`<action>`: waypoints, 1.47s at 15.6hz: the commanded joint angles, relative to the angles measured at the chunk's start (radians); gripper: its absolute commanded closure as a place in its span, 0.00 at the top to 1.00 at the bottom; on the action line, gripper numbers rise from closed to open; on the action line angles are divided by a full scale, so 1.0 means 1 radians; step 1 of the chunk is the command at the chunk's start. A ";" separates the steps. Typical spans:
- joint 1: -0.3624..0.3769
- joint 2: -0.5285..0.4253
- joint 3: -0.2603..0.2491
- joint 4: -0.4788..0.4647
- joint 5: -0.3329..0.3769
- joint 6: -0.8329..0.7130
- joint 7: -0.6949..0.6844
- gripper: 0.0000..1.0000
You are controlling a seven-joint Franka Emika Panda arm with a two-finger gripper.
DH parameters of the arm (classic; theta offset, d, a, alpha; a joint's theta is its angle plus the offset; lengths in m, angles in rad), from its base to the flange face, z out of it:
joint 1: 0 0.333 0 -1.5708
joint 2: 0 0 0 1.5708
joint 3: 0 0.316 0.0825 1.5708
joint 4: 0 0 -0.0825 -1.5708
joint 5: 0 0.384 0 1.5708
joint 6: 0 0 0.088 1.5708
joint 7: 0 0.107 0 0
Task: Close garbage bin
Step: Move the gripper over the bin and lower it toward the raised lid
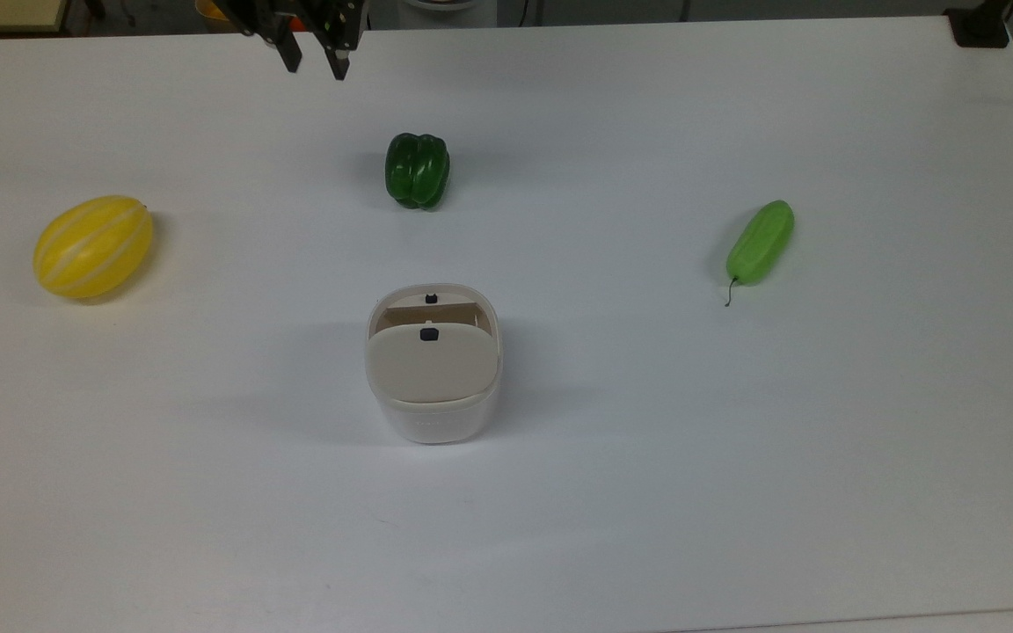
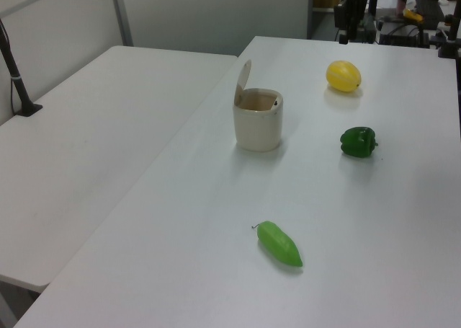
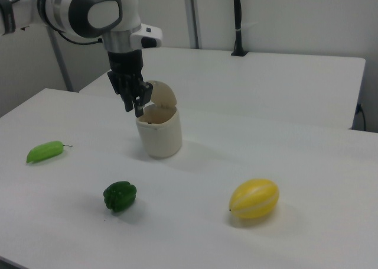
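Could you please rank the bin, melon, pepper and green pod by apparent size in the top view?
1. Bin, clearly largest, its lid standing open.
2. Melon.
3. Pod and pepper: too alike to rank; the pod is longer, the pepper wider.

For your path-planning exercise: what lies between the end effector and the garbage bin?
In the top view, the green pepper lies roughly between the end effector and the garbage bin.

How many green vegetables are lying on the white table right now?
2. The dark green bell pepper lies beyond the white garbage bin in the top view; the light green cucumber-like vegetable lies toward the top view's right.
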 commanded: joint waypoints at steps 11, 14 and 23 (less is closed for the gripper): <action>0.043 0.140 -0.005 0.121 0.157 0.410 -0.033 0.00; 0.069 0.175 0.000 0.139 0.174 0.596 -0.035 0.00; 0.143 0.308 0.000 0.141 0.174 0.897 -0.028 0.00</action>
